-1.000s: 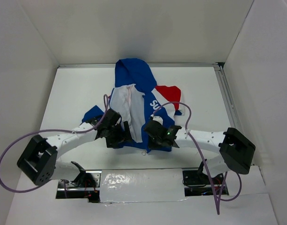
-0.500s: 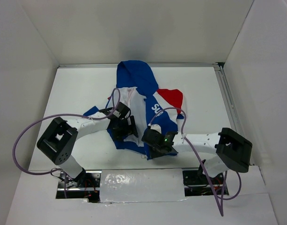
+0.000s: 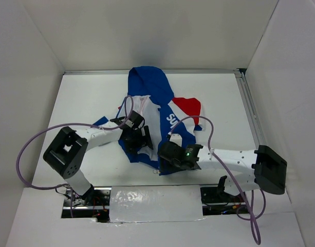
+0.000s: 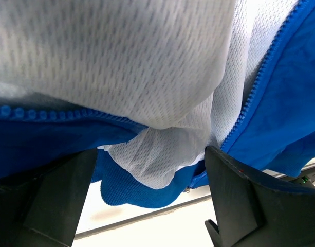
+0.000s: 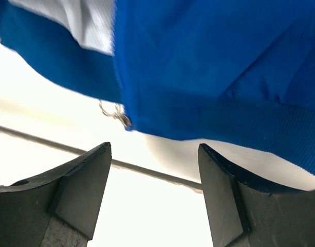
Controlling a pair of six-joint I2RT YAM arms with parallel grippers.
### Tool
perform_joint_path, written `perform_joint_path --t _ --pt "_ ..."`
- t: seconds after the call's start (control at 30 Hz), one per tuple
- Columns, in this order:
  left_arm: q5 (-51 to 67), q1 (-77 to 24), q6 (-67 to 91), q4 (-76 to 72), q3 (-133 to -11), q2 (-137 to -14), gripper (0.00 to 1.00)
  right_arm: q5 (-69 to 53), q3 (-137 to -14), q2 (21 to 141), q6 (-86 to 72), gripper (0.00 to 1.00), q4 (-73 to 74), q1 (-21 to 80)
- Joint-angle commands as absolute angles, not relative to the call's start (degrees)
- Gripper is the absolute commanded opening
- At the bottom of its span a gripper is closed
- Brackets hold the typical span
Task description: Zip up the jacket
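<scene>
Jacket [image 3: 147,86] lettering [image 3: 171,121] partly out of sight

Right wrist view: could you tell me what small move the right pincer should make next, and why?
Probably ease the right pincer forward onto the small metal pull: its jaws stand open and empty, and the pull hangs at the jacket hem.

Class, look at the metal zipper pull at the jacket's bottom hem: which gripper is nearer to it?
Right. The right gripper is open just in front of the zipper pull on the jacket hem. The left gripper is further up, over the white lining.
</scene>
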State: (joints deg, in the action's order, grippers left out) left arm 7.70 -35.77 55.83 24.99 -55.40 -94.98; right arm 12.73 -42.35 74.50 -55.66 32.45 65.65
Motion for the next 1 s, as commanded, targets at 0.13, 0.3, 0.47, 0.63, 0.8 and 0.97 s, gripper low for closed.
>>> perform_joint_path --t 0.13,0.3,0.47,0.63,0.8,0.97 --pt "7.47 -36.12 56.95 21.89 -50.8 -92.73 0.99 17.58 -48.6 81.37 -61.88 0.75 35.6 66.53" --pt "7.03 -36.3 57.04 21.97 -50.27 -92.29 0.99 18.28 -51.14 87.78 -62.84 0.76 36.55 66.18" --pt "6.24 -36.3 57.04 22.24 -51.06 -92.55 0.99 17.76 -51.94 92.89 -62.58 0.75 37.0 65.83" --pt "5.62 -36.3 57.04 22.77 -51.59 -92.29 0.99 17.58 -52.3 97.38 -63.28 0.66 37.62 65.3" --pt "4.57 -36.21 57.04 23.55 -51.94 -92.02 0.99 19.16 -49.84 94.93 -64.86 0.4 37.62 64.95" --pt "3.78 -35.42 57.04 23.91 -51.68 -92.63 0.98 20.21 -46.15 86.16 -64.69 0.34 36.48 65.04"
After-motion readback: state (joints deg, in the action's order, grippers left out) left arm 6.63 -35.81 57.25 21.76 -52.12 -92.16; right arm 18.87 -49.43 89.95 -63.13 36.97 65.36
